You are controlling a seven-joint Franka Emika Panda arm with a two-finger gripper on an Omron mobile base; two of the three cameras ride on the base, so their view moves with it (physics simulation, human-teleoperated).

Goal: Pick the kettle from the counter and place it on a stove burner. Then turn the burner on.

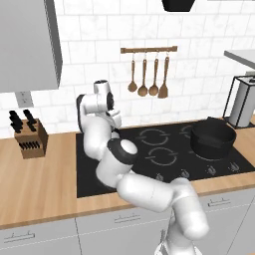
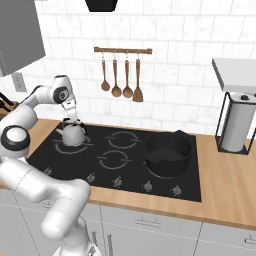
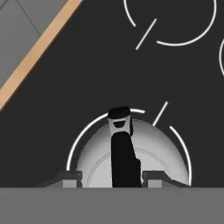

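A small grey kettle (image 2: 73,134) sits on the rear-left burner (image 3: 131,131) of the black stove (image 2: 120,155), with the robot's gripper (image 2: 73,121) directly above it and its fingers (image 3: 70,178) flanking the black arched handle (image 3: 124,157). In the hand view the handle runs between the two finger tips, but whether they clamp it or stand just clear cannot be told from these pictures. The kettle appears centred within the white burner ring, so the placing step looks close to complete, and the knobs (image 2: 118,181) along the stove's front edge are untouched. The risk from here, as a judgement, lies in the release: if the fingers open unevenly or the hand lifts at an angle, they could catch the handle and drag or tip the kettle off the ring. Reaching for the wrong knob is another hazard, since the row at the front offers several, and one likely serves the burner under the wide black pot (image 2: 167,153) on the right. The wooden counter (image 1: 37,179) lies left of the stove.
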